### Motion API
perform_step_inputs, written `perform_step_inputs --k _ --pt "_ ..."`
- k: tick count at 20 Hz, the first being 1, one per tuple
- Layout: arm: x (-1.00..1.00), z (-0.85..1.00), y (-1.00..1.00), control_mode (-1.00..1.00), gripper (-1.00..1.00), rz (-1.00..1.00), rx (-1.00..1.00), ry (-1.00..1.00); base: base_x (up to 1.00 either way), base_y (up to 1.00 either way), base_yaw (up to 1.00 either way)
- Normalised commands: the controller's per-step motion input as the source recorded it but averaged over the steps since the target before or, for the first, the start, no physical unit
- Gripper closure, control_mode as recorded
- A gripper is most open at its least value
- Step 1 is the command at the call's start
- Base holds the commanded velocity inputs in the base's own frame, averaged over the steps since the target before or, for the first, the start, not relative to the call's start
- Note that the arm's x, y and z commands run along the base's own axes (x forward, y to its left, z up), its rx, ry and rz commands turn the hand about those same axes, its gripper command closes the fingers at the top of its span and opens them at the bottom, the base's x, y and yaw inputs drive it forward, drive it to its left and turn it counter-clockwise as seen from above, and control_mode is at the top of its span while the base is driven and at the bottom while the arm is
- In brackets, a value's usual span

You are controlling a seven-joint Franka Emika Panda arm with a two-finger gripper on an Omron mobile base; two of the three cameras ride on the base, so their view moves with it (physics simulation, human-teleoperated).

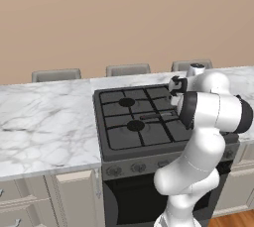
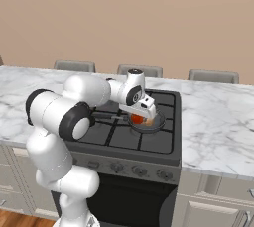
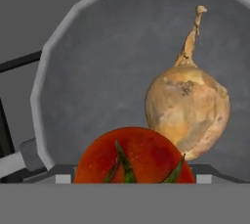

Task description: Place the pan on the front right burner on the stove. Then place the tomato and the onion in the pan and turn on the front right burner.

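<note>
While the white arm reaches forward over the wide black gas cooktop (image 2: 149, 137) with its cast-iron grates, the two-finger gripper (image 2: 145, 114) hangs low above the small round dark grey frying pan (image 3: 112, 66), which sits on the front right burner (image 2: 158, 124) of that cooktop. From the right base view the pan's rim shows just below and beside the hand, with a patch of red-orange visible inside it between the fingers.

Looking along the hand, both items lie inside the pan. The small glossy red-orange tomato (image 3: 129, 157) with its green stem leaves rests at the near edge of the pan floor. The golden-tan onion (image 3: 188, 108) with a thin pointed stalk lies just beside it, the two touching or very nearly so; which of these I cannot tell. The onion's stalk points away toward the far rim.

The jaws stand spread wide around the tomato, a finger against each side, and no contact with the pan can be seen. The pan's long straight black handle (image 2: 106, 117) runs leftward across the grates, passing under the arm.

From the left base view the arm's own bulk hides the pan; the left-hand burners (image 1: 127, 102) are bare. The row of knobs (image 2: 139, 171) lines the grey front panel.
</note>
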Motion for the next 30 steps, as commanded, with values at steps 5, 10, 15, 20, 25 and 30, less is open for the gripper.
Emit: perform_step_inputs --k 5,10,15,20,25,30 --pt "0.0 0.0 -0.01 -1.0 -1.0 -0.02 0.0 0.0 0.0 0.0 0.0" --pt "-0.04 0.05 -0.12 -1.0 -1.0 -0.03 0.0 -0.02 0.0 0.0 0.0" --pt "0.0 0.26 -0.08 -1.0 -1.0 -0.02 0.0 -0.05 0.0 0.0 0.0" --pt "-0.06 0.56 -0.03 -1.0 -1.0 -0.02 0.0 -0.1 0.0 0.0 0.0" --pt "-0.29 0.54 -0.1 -1.0 -1.0 -0.01 0.0 -0.12 0.0 0.0 0.0" --pt "-0.78 0.38 -0.09 -1.0 -1.0 0.0 0.0 -0.12 0.0 0.0 0.0"
